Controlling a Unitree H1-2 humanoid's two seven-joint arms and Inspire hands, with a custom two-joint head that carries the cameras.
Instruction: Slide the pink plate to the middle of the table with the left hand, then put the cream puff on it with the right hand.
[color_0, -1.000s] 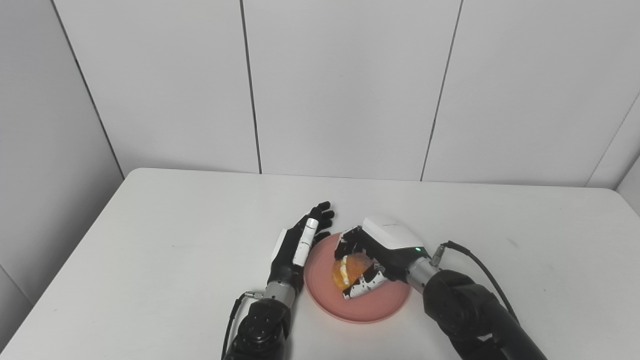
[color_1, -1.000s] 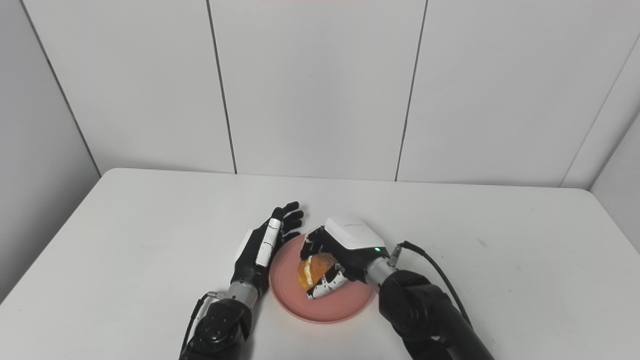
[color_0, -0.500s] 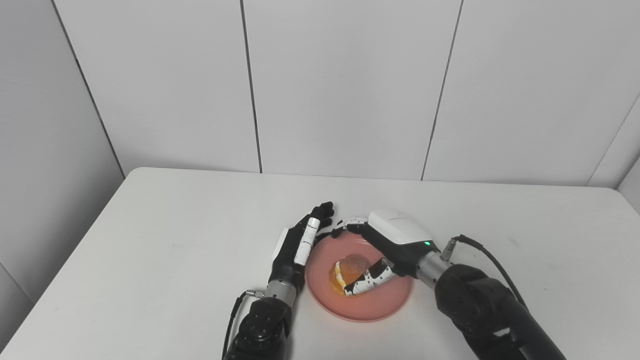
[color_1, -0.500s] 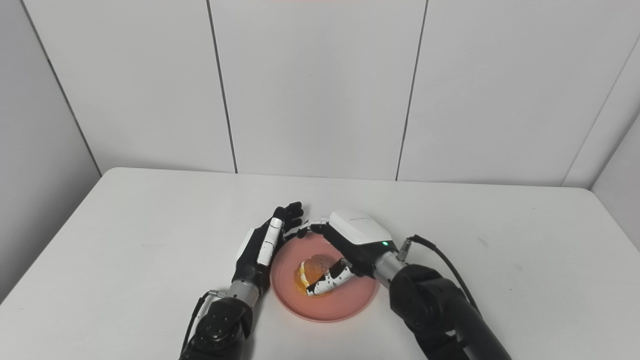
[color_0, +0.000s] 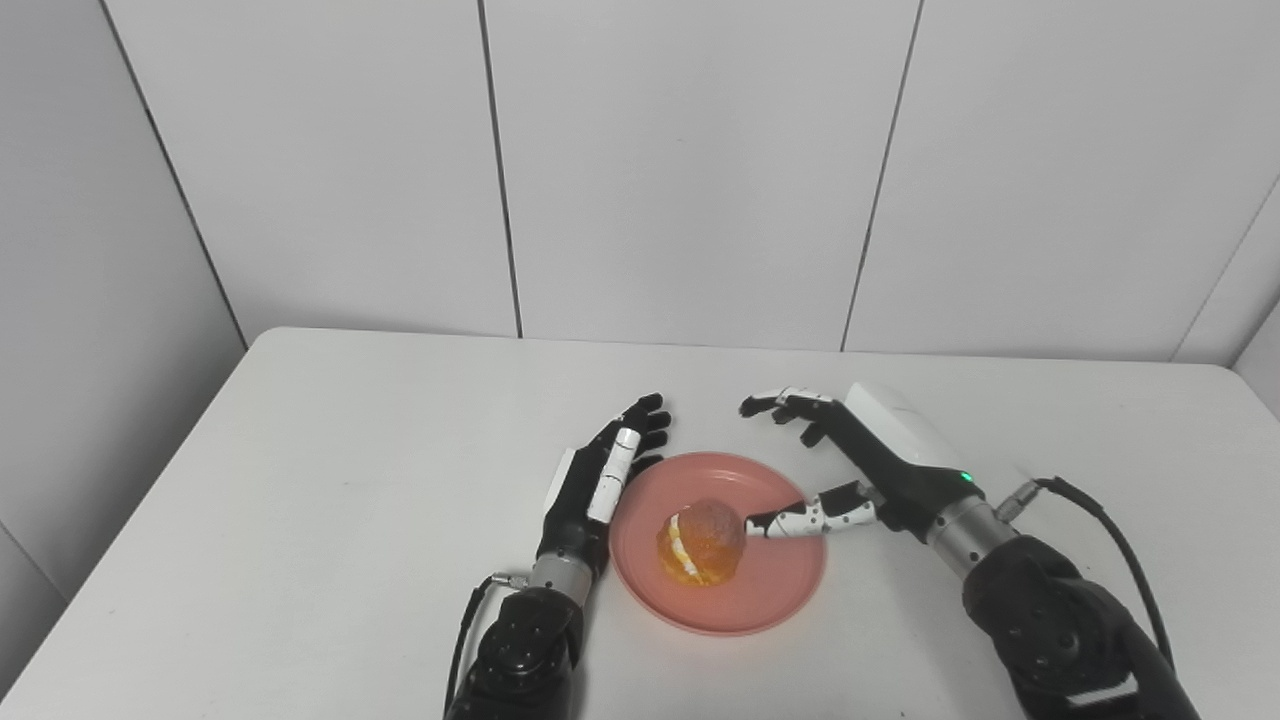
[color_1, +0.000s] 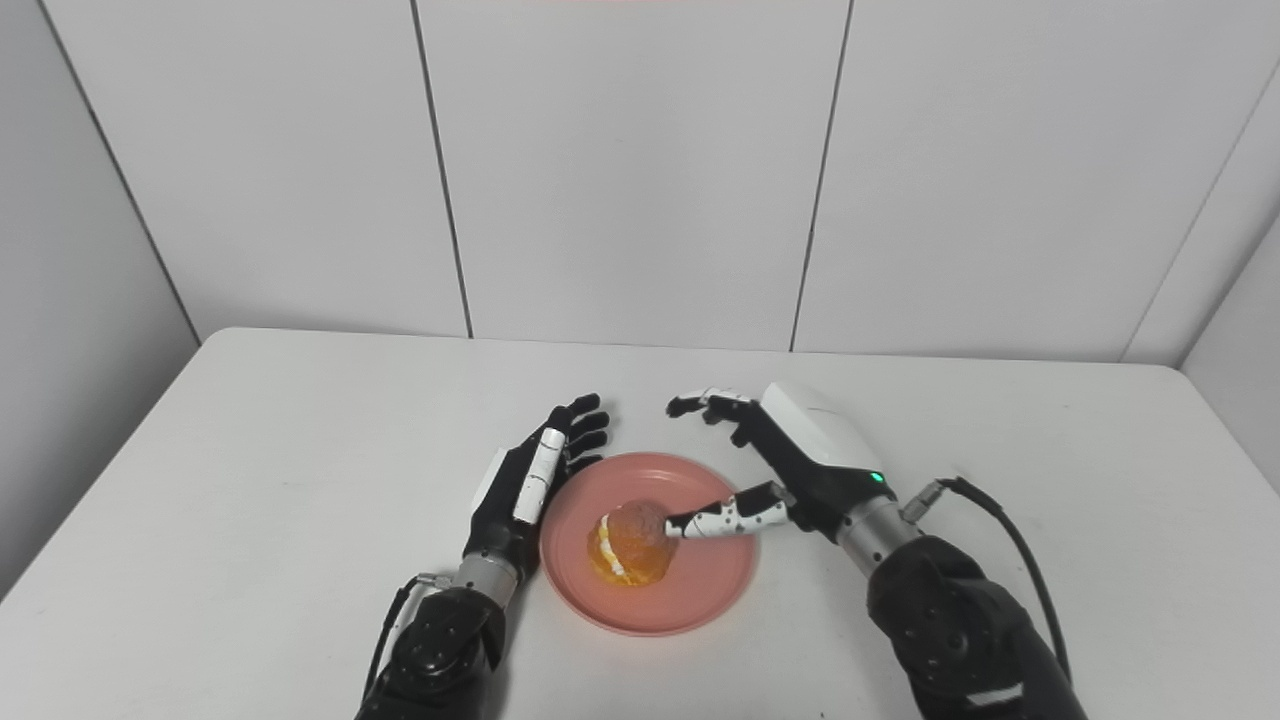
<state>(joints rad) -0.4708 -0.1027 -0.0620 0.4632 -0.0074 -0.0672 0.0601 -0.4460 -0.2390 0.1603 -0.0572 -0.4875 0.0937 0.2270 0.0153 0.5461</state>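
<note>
The right hand (color_0: 880, 455) has its fingers (color_0: 780, 403) spread and empty, reaching toward the upper middle of the frame above the far rim of the plate, while its thumb (color_0: 805, 519) stretches leftward, low over the plate's right part. The thumb tip lies just beside the cream puff (color_0: 702, 542); whether it touches the pastry cannot be told. The white back of this hand faces up and to the right, with a small green light near the wrist, and the black forearm runs down to the lower right corner, a dark cable looping beside it.

The left hand (color_0: 595, 485) is also open and holds nothing. Its black fingers (color_0: 645, 420) are extended together and point toward the upper right, and the hand stands on its edge along the left rim of the plate, right against it. Its wrist and dark forearm drop to the bottom edge, left of centre.

The cream puff, golden-orange with a white line of filling on its left side, sits free on the pink plate (color_0: 770, 595), a little left of the plate's centre. The plate lies flat in the lower middle of the frame, between the two hands, on the white table (color_0: 330, 470). Behind the table stands a wall (color_0: 690, 170) of pale grey panels with dark seams.
</note>
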